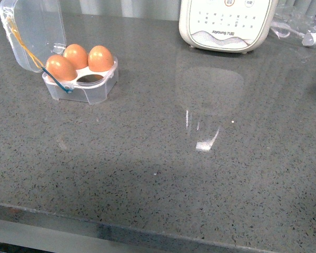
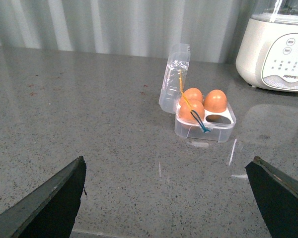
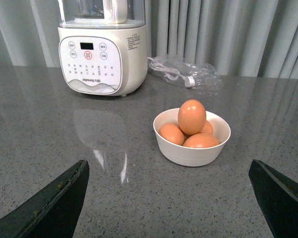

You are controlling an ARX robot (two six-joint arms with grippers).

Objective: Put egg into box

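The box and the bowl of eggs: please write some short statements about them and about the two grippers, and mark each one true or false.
1. The box has its lid open. True.
2. Every cup of the box holds an egg. False: three eggs sit in it and one cup is empty.
3. The white bowl is empty. False: it holds eggs, with the top egg resting on the others.
4. The left gripper is open and holds nothing. True.
5. The right gripper grips an egg. False: it is open and empty.
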